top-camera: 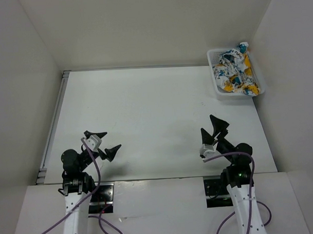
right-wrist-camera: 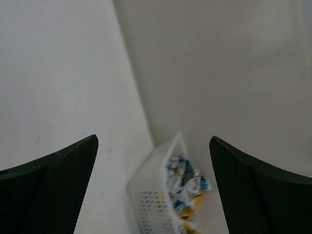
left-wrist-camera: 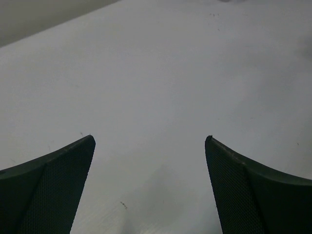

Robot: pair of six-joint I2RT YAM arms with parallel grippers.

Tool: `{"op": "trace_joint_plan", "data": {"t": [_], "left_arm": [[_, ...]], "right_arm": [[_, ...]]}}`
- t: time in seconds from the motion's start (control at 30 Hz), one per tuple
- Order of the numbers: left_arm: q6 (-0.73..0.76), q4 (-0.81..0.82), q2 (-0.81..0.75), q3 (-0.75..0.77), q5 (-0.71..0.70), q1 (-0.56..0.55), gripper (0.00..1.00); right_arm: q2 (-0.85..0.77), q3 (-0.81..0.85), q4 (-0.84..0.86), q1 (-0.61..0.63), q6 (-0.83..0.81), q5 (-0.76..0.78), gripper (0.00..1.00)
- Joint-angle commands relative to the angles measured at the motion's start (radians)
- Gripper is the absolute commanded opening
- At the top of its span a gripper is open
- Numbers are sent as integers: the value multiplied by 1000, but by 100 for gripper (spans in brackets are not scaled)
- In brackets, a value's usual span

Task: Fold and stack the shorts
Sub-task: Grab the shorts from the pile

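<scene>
The shorts (top-camera: pixel 236 72) lie crumpled in a white mesh basket (top-camera: pixel 212 66) at the far right corner of the table (top-camera: pixel 146 112), close against the right wall (top-camera: pixel 294 91). They fill the basket in a loose heap, unfolded, with yellow-orange and teal patches showing on the white cloth. One end of the cloth pokes up over the far rim. Nothing of them lies on the table itself.

Both arms sit low at the near edge, well apart from the basket and from each other. The left hand (top-camera: pixel 110 141) hovers over the near left part of the table, its two dark fingers (left-wrist-camera: pixel 58 185) spread wide with only bare white tabletop between them. It pinches nothing. Its wrist view shows the plain surface running ahead, with a few tiny dark specks on it.

The right hand (top-camera: pixel 205 121) is raised over the near right part of the table, pointing level toward the far left. Its fingers (right-wrist-camera: pixel 253 195) are likewise spread wide and hold nothing. Between them, in its wrist view, the basket appears close, cut off at the bottom edge, the printed cloth bunched inside, and the wall rises behind it.

A purple cable (top-camera: pixel 94 170) loops from each arm down past its base. A metal rail (top-camera: pixel 54 125) runs along the left edge of the table.
</scene>
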Motion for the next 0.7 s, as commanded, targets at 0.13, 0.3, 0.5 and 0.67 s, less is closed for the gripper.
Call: {"op": "trace_joint_plan", "data": {"t": [0.13, 0.3, 0.5, 0.67], "left_arm": [[6, 280, 529, 362, -144, -111, 100], [6, 128, 1085, 755, -213, -175, 100], [6, -105, 1341, 972, -347, -304, 100], [6, -58, 1358, 932, -347, -353, 100]], "right_arm": [[541, 503, 275, 24, 213, 296, 99], [1226, 1115, -19, 15, 851, 792, 99], [1534, 1269, -197, -154, 1033, 794, 99], [1655, 1343, -181, -231, 1056, 903, 99]]}}
